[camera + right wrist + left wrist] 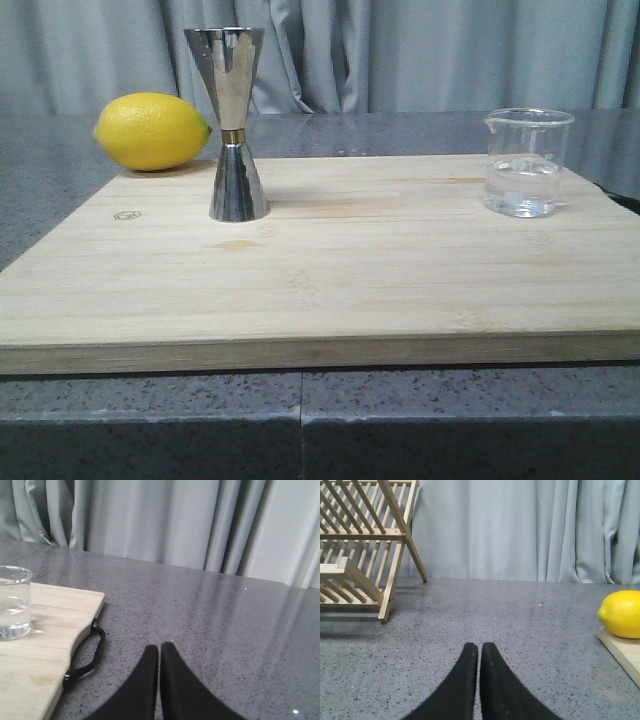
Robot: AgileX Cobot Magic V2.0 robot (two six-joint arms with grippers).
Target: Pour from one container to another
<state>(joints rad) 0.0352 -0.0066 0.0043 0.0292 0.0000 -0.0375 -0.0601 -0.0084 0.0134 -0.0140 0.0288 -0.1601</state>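
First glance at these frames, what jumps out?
The bright yellow lemon at the back left corner of the wooden board, next to the tall steel jigger standing upright. On the board's far right stands the glass beaker, partly filled with clear liquid. Both the left gripper and right gripper sit off the board with jaws shut, holding nothing.

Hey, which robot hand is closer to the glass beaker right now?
Right. The right hand sits shut off the board's right edge, with the beaker close by. The left hand, also shut, is off the board's left edge, on the lemon's side.
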